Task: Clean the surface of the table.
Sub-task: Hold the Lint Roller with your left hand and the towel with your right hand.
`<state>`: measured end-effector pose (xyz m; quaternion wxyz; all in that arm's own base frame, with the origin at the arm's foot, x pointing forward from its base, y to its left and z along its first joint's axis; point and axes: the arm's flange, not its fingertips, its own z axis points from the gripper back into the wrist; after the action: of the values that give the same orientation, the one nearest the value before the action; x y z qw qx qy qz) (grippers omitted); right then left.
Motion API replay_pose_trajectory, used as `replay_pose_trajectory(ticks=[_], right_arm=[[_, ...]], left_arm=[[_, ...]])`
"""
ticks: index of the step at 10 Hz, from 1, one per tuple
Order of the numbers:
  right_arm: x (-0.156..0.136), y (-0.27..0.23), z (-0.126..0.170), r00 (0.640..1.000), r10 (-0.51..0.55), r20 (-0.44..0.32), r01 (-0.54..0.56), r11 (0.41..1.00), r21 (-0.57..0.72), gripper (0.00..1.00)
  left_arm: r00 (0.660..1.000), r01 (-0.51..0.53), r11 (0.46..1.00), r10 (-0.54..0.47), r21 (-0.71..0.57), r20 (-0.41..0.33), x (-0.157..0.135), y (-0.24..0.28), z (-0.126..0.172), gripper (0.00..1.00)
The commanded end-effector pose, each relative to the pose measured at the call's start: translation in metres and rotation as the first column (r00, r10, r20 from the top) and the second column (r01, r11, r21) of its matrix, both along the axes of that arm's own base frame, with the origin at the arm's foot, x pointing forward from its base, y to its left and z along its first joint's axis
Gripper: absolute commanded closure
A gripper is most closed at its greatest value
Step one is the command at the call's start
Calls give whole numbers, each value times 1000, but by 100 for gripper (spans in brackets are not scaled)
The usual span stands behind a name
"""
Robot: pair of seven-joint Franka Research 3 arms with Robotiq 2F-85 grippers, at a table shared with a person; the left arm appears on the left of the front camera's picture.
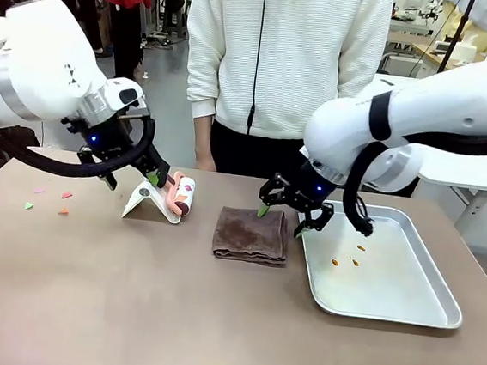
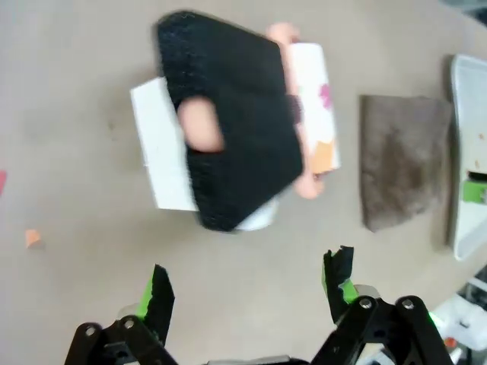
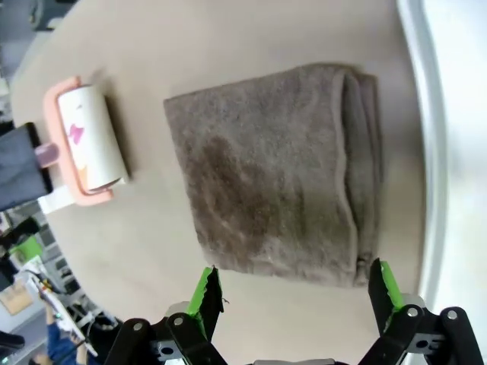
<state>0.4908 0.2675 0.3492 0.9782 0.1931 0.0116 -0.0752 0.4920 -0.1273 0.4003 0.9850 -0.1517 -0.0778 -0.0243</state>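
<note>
Left claw (image 2: 249, 287), released, hangs just above the lint roller (image 2: 313, 91) on the worktop (image 1: 211, 335), while the right claw (image 3: 294, 293), also released, is over the folded brown cloth (image 3: 266, 167).

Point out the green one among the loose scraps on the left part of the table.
The green scrap is the leftmost of the four on the table, beside the orange scrap; behind them lie a pink scrap and a red scrap.
</note>
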Motion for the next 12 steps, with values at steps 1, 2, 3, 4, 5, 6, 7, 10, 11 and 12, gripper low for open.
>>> replay_pose_trajectory(ticks=[1, 2, 3, 4, 5, 6, 7, 10, 11, 12], right_arm=[[22, 12, -2, 997, -17, -72, 16, 1000, -15, 0], [27, 17, -7, 996, -10, -93, 9, 1000, -13, 0], [31, 21, -11, 994, -5, -106, 3, 1000, -20, 0], [32, 23, -11, 994, 5, -105, -7, 1000, -22, 0], [34, 23, -12, 993, -4, -116, 1, 1000, -22, 0], [36, 23, -14, 992, -14, -123, 11, 1000, -26, 0], [37, 24, -16, 992, -16, -128, 12, 1000, -27, 0], [37, 24, -20, 989, 1, -146, -2, 1000, -5, 0], [38, 24, -21, 988, -2, -155, 1, 1000, -6, 0], [37, 24, -20, 987, 1, -160, -2, 1000, -5, 0]], left_arm=[[996, -80, 996, 79, -41, -37, 17, 21, 12, 0], [991, -121, 989, 115, -87, -69, 24, 26, 8, 0], [986, -136, 981, 121, -137, -117, 28, 26, 2, 0], [979, -142, 967, 106, -212, -173, 32, 27, -4, 0], [969, -142, 933, 63, -330, -239, 36, 28, -7, 0], [962, -178, 933, 99, -312, -254, 39, 28, -7, 0], [960, -199, 926, 120, -319, -251, 40, 27, -7, 0], [956, -237, 898, 146, -372, -256, 52, 27, -13, 0], [957, -257, 866, 165, -429, -239, 56, 26, -16, 0], [958, -265, 858, 181, -440, -222, 59, 24, -19, 0]])
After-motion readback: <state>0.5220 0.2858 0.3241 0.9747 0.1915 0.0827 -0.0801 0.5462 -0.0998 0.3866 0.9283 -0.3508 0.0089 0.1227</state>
